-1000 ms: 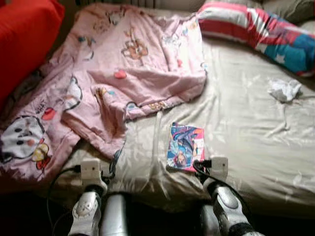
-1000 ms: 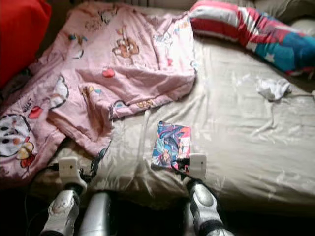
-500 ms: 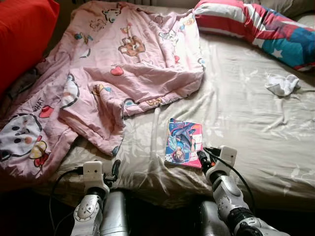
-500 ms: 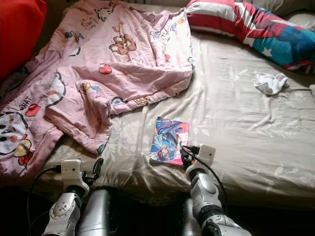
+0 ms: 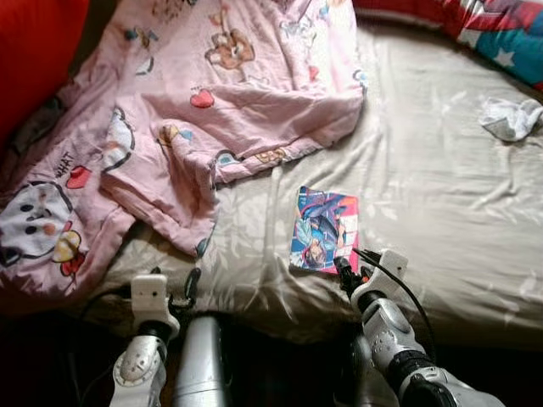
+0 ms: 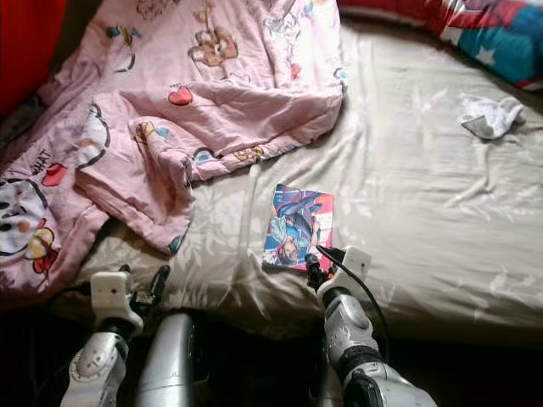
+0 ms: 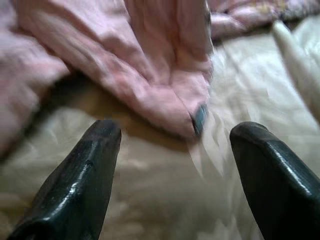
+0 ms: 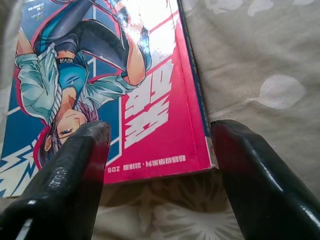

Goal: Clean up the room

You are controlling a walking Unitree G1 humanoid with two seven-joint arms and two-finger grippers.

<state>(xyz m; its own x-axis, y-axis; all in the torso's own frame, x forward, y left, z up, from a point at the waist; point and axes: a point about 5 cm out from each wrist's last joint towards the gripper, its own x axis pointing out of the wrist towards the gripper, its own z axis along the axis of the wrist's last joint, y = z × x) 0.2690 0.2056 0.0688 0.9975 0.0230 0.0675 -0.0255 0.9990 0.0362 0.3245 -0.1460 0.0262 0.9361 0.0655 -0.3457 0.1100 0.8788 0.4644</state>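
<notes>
Beige bed sheet (image 5: pixel 441 203) carries the comic book (image 5: pixel 324 230) lying flat, long axis running near-to-far, its near edge just beyond the right gripper (image 8: pixel 157 165), fingers spread either side of one corner; left gripper (image 7: pixel 172 165) spread, idle by the pink blanket (image 5: pixel 212 102).

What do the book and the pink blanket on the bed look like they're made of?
Book: likely paper with a glossy printed cover, judging by the glare and thin page edge. Blanket: soft printed fabric, probably cotton, matte, rumpled in folds.
</notes>
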